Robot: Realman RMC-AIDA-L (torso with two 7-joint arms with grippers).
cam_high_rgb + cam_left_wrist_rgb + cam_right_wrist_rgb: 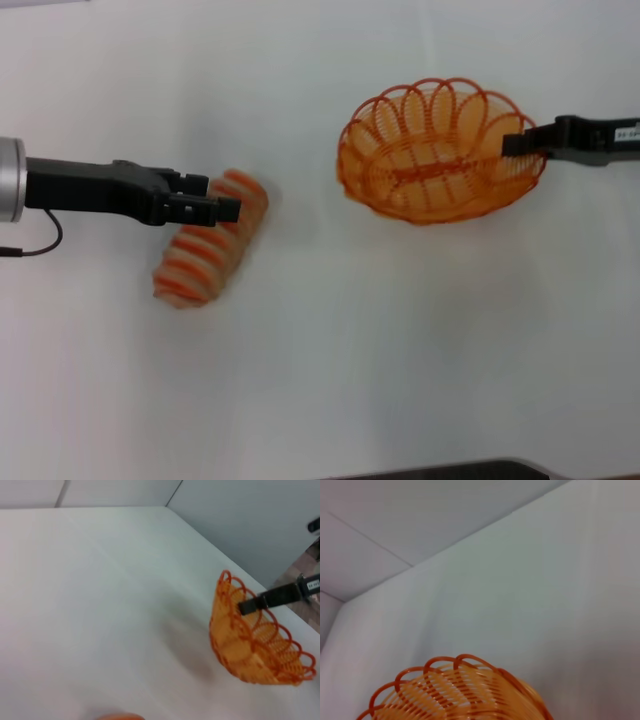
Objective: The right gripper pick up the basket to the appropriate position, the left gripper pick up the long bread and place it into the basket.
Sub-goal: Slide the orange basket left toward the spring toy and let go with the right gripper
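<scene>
The long bread (205,255), tan with orange-red stripes, lies slanted on the white table at the left. My left gripper (212,197) reaches in from the left and hangs over the loaf's far end with its fingers apart. A sliver of the loaf shows in the left wrist view (120,716). The orange wire basket (430,160) is at the upper right, tilted. My right gripper (515,144) is shut on its right rim. In the left wrist view the basket (250,645) hangs tilted above its shadow, held by the right gripper (248,606). The right wrist view shows only the basket's rim (455,690).
The white table (380,350) stretches between loaf and basket and toward the front. A dark edge (480,470) shows at the bottom of the head view. A grey wall (240,520) stands behind the table.
</scene>
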